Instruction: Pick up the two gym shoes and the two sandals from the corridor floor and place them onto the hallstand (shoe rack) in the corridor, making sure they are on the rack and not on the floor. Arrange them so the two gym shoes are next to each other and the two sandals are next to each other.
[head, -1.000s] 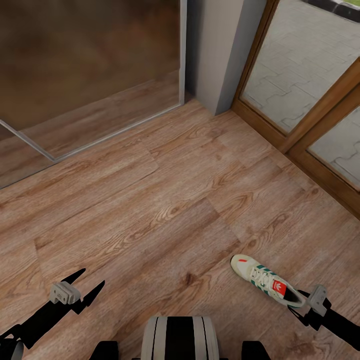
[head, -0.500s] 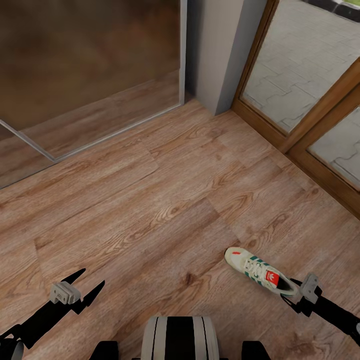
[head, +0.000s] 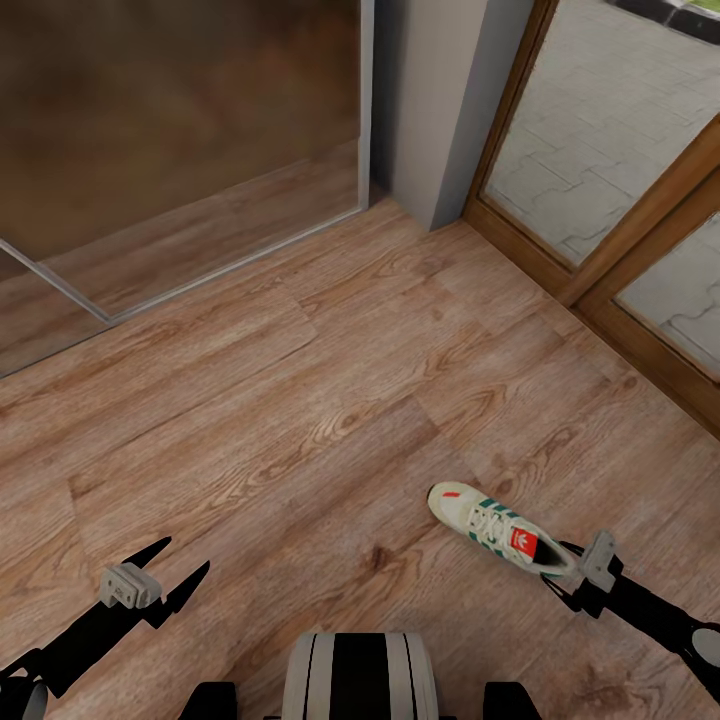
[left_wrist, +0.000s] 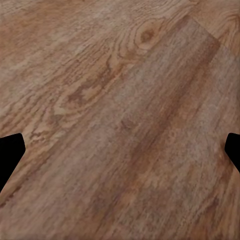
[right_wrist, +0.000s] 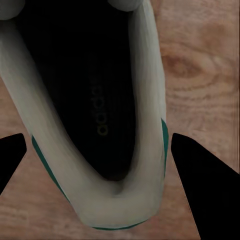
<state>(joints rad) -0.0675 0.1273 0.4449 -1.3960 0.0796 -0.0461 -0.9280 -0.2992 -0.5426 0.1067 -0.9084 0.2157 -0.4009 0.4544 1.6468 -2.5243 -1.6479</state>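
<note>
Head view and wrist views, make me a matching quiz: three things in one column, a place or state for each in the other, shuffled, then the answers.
Things:
1. sneaker
2. left pincer
3. right pincer

Places or states:
A. open over bare wood floor, nothing between its tips
B. at the shoe's heel, one tip on either side
C. held up off the floor, toe pointing away from the robot

Pairs: 1-C, 2-A, 3-B

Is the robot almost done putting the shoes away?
No, it is near the start. No shoe can be seen put away. One white sneaker is held above the wooden floor, and the right tool is at its heel, fingers either side of it in the right wrist view. The left tool is open and empty. No sandals or rack in sight.
</note>
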